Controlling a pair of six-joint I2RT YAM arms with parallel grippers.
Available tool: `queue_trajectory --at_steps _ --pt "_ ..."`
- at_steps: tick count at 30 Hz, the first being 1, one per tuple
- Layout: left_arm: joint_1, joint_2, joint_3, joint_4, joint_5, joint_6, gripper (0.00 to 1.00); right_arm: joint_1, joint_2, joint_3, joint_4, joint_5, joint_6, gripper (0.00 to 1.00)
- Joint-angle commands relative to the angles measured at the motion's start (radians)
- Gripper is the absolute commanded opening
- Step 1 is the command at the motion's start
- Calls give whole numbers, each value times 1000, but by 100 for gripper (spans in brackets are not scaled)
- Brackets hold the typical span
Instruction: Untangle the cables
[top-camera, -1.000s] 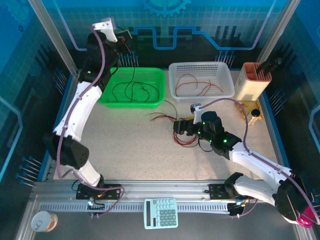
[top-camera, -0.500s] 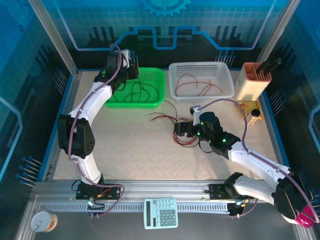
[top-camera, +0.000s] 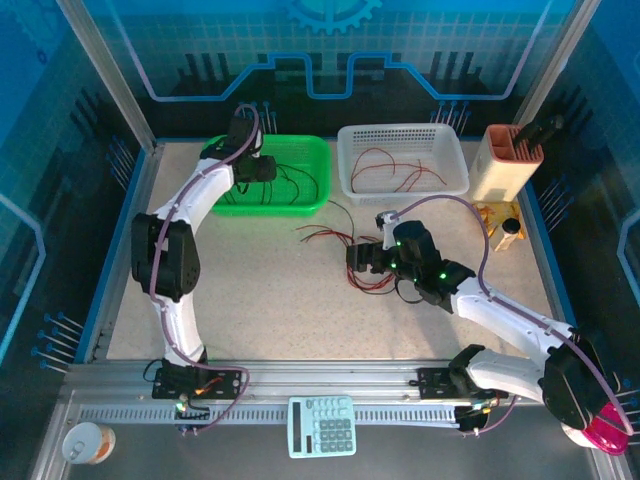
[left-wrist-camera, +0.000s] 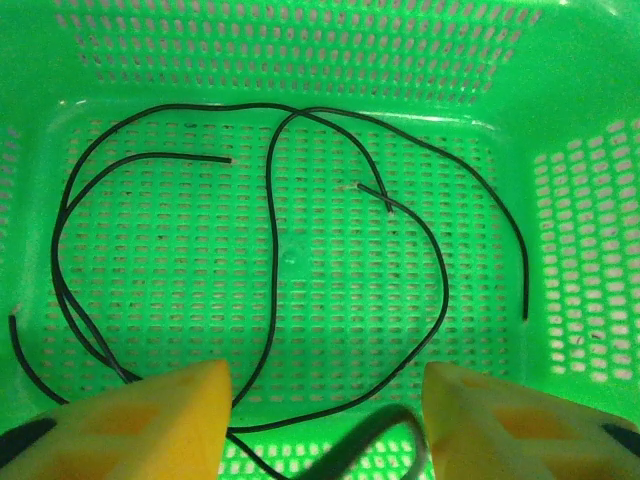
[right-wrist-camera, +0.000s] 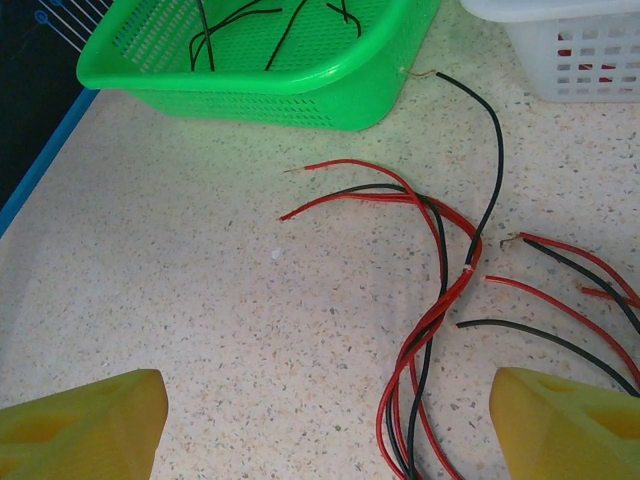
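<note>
Sorting stands partway: black cables (left-wrist-camera: 272, 240) in green basket (top-camera: 300, 142), upper left; red cables (top-camera: 395, 170) in white basket (top-camera: 400, 130); mixed tangle (right-wrist-camera: 440, 305) at centre unsorted. Left gripper (left-wrist-camera: 325, 420) and right gripper (right-wrist-camera: 330, 420) gape empty.

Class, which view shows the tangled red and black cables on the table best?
Right wrist: the tangled cables appear close, each strand distinct. Top external shows them small, partly under the right gripper.

In the right wrist view the cables (right-wrist-camera: 440, 305) run off the bottom and right edges, and the white basket (right-wrist-camera: 570, 50) is cropped at the corner. At the left tool (left-wrist-camera: 322, 400), a dark loop (left-wrist-camera: 360, 432) by the bottom edge is too blurred to identify.
</note>
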Motion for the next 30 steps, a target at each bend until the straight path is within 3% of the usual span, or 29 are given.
queue_trajectory --at_steps 1,8,18,21,27,30 --pt "4 -11 55 -54 -4 -4 65 4 -25 22 -26 30 6 85" --pt "4 -33 119 -67 27 -7 88 4 -31 28 -52 35 8 85" --pt "4 -125 125 -28 135 -86 97 4 -24 45 -102 76 3 85" --pt "4 -206 20 57 219 -161 99 3 -6 62 -138 96 -8 84" --pt "2 -464 -401 304 387 -308 99 3 59 133 -250 149 -41 83" --pt "2 -587 -576 301 411 -334 99 1 104 178 -304 166 -71 81"
